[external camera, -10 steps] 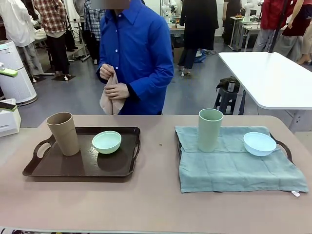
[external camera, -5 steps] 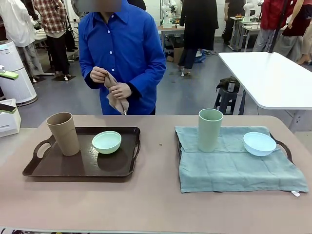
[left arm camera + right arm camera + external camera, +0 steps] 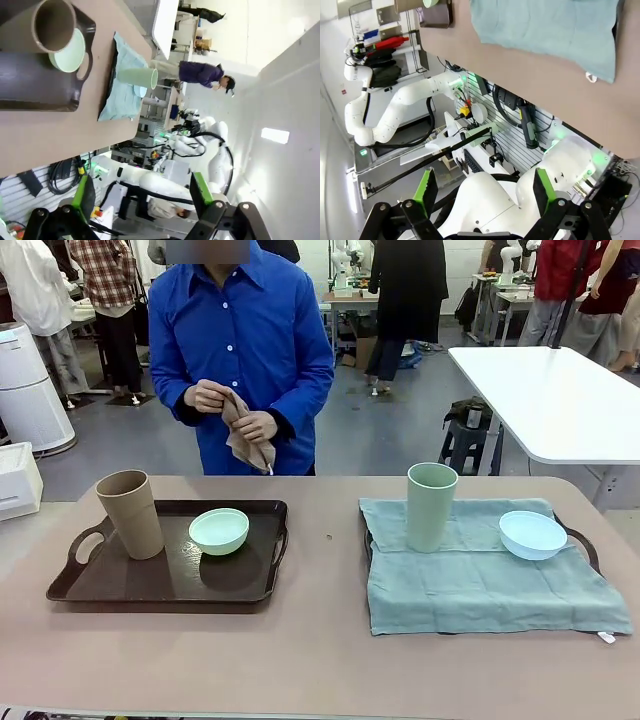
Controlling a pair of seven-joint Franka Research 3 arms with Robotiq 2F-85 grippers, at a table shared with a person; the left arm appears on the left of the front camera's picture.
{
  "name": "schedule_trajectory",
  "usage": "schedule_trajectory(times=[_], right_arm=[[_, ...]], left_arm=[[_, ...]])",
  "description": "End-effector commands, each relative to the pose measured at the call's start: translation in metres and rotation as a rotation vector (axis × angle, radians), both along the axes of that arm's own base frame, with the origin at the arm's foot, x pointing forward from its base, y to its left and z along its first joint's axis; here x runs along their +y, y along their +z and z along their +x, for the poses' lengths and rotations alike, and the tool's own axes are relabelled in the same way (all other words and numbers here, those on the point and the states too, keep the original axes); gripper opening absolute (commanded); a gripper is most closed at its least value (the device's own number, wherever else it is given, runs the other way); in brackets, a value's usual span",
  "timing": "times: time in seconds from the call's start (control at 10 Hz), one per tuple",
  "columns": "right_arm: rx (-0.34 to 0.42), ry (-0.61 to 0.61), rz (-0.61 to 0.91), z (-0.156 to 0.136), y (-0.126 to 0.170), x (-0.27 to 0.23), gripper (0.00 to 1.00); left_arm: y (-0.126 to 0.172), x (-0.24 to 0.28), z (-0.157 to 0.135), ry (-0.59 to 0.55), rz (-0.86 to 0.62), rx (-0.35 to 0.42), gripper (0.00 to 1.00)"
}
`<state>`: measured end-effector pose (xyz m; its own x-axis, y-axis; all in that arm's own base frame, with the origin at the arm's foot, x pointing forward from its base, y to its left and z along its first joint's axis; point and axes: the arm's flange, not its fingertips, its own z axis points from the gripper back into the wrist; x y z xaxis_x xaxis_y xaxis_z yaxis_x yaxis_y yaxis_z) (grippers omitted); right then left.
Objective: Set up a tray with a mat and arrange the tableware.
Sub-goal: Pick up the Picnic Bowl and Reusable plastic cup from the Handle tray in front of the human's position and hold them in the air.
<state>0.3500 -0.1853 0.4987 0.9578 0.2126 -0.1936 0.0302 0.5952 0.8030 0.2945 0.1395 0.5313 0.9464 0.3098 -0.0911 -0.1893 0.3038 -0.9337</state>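
Observation:
A dark brown tray (image 3: 110,590) lies at the table's left with no mat on it. On it stand a tan cup (image 3: 131,514) and a mint green bowl (image 3: 219,531). At the right, a teal mat (image 3: 480,585) covers a second tray (image 3: 588,545), with a sage green cup (image 3: 431,506) and a pale blue bowl (image 3: 532,534) on top. The person at the far side holds a tan cloth (image 3: 245,440) in both hands. My left gripper (image 3: 141,200) is open and empty, off the table's left end, looking along the tan cup (image 3: 52,20) and tray (image 3: 30,85). My right gripper (image 3: 485,200) is open, above the table edge near the mat (image 3: 545,30).
A bare strip of tabletop (image 3: 325,540) separates the two trays. A white table (image 3: 560,400) stands behind at the right. People and equipment fill the room farther back.
The person has stepped slightly toward the picture's left and keeps working the tan cloth in both hands. The trays, cups and bowls have not moved.

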Motion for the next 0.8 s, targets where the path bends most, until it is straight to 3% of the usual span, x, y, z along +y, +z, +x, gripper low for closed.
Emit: schedule_trajectory(times=[0.0, 0.1, 0.4, 0.6, 0.7], right_arm=[[-0.005, -0.066, 0.049, -0.003, -0.004, -0.005, 1.0], [-0.005, -0.154, 0.064, -0.003, -0.006, -0.007, 1.0], [0.013, -0.376, 0.127, -0.009, -0.011, -0.015, 1.0], [0.035, -0.378, 0.127, -0.01, -0.014, -0.013, 1.0], [0.05, -0.364, 0.095, -0.01, -0.014, -0.01, 1.0]], left_arm=[[0.005, 0.031, 0.011, -0.007, -0.036, 0.142, 1.0], [0.003, 0.045, 0.011, -0.004, -0.044, 0.16, 1.0], [0.006, 0.072, 0.01, 0.024, -0.138, 0.069, 1.0], [0.006, 0.071, 0.008, -0.001, -0.177, 0.034, 1.0], [0.004, 0.071, 0.01, 0.033, -0.118, 0.091, 1.0]])
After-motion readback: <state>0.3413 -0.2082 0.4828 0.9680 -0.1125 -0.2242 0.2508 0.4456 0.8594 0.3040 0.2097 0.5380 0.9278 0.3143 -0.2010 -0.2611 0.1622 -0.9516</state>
